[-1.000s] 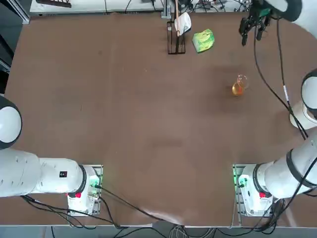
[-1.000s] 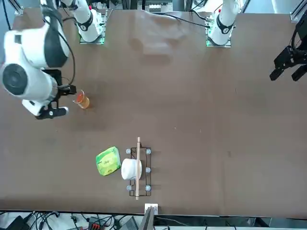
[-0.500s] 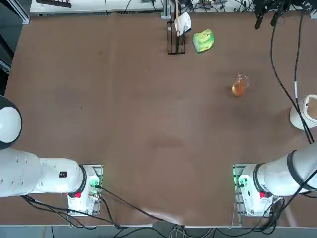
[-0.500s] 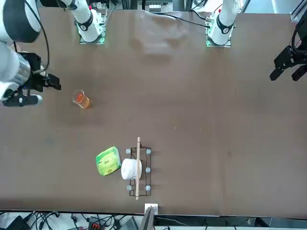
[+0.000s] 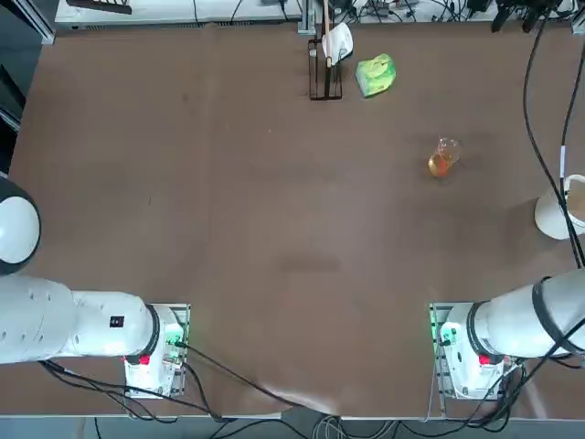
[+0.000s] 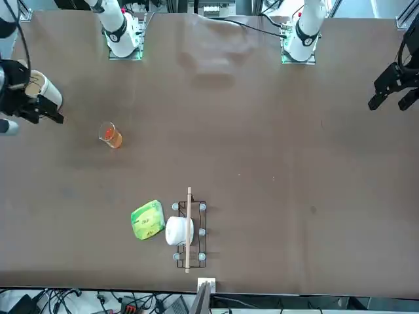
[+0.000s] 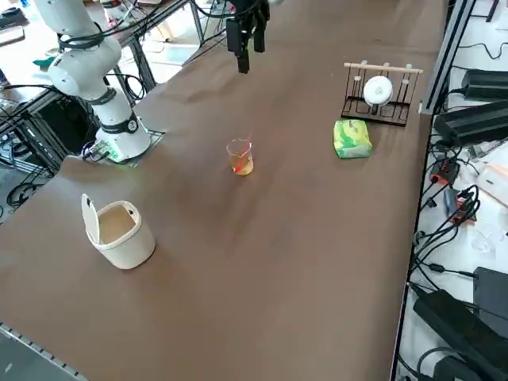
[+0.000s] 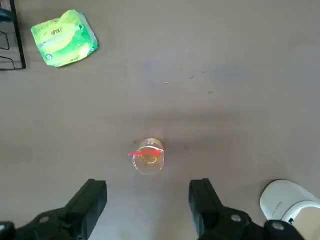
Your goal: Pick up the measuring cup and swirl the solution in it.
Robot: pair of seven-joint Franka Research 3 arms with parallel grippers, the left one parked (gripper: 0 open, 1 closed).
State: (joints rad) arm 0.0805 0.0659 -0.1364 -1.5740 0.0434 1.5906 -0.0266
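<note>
The measuring cup point(image 8: 148, 157) stands upright mid-table, holding the solution point(image 5: 439, 165). The right gripper point(image 8: 148, 200) hangs high above it, fingers spread. The glass is likely light, slippery and fragile; grasp its body gently.

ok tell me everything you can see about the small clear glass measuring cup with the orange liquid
The small clear glass measuring cup stands upright on the bare brown table, touching nothing else. Orange translucent solution fills its lower part, and a red straw sticks out over the rim. It sits apart from the green lumpy packet and the larger white cup. The right gripper hangs open high above it, its fingers not touching the glass.
</note>
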